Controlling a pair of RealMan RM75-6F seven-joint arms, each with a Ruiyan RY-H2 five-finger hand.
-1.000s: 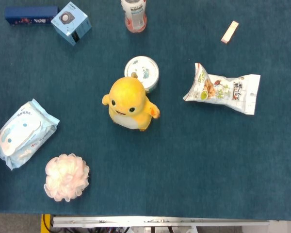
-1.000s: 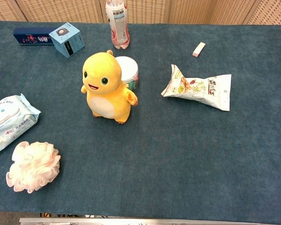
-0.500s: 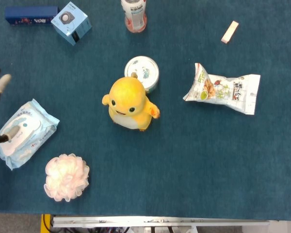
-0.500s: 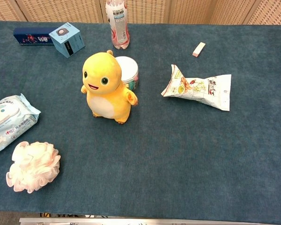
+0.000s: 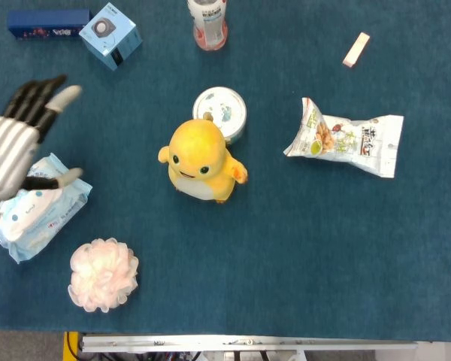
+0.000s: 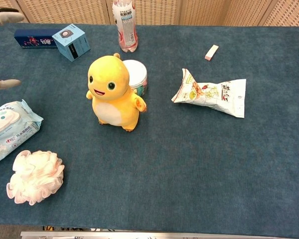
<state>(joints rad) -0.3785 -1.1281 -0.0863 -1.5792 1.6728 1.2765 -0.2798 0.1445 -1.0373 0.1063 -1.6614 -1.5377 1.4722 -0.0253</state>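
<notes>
Left hand (image 5: 19, 143) now further over wipes pack (image 5: 41, 210)

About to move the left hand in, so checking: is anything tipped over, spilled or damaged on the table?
Nothing stands out. The yellow plush toy and clear pink drink bottle stand upright; the white snack bag lies flat and looks closed, nothing spilled.

your left hand (image 5: 19, 143) shows a ribbed silver-grey back, black fingers (image 5: 31, 98) with one pale grey tip, and a dark thumb capped in light grey.
</notes>
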